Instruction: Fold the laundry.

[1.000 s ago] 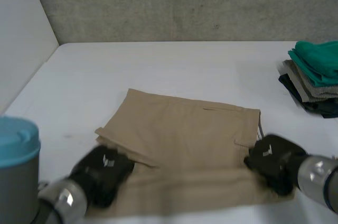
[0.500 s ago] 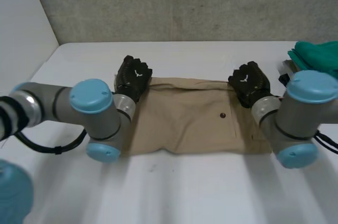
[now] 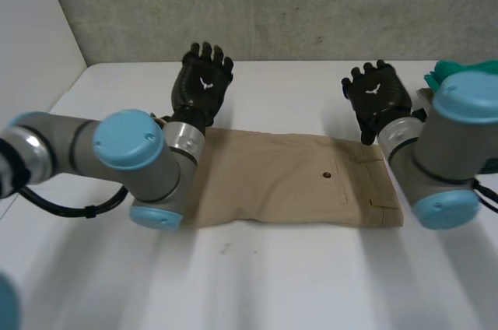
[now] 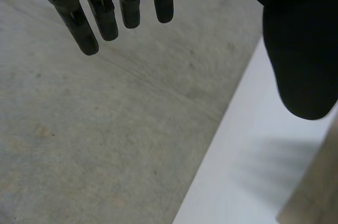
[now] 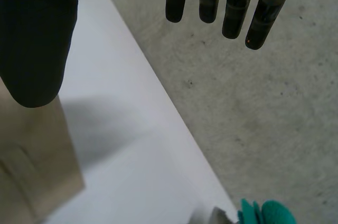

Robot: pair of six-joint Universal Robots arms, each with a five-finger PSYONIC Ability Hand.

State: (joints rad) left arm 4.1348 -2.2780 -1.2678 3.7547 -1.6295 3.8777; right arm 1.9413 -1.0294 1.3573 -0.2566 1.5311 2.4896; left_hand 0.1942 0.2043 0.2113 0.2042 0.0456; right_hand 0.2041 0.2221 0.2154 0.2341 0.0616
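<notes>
The black left hand (image 3: 204,85), fingers spread and empty, hovers off the 11 o'clock corner of the tan folded cloth shorts (image 3: 288,182), which lie flat on the white table (image 3: 296,283). They look light and limp, best pinched at the short ends, 9 and 3 o'clock. The black right hand (image 3: 377,96), at 1 o'clock, is splayed, empty.

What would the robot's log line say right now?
shorts: folded, flat on table | left hand: open, empty, near far edge | right hand: open, empty, near far edge
</notes>
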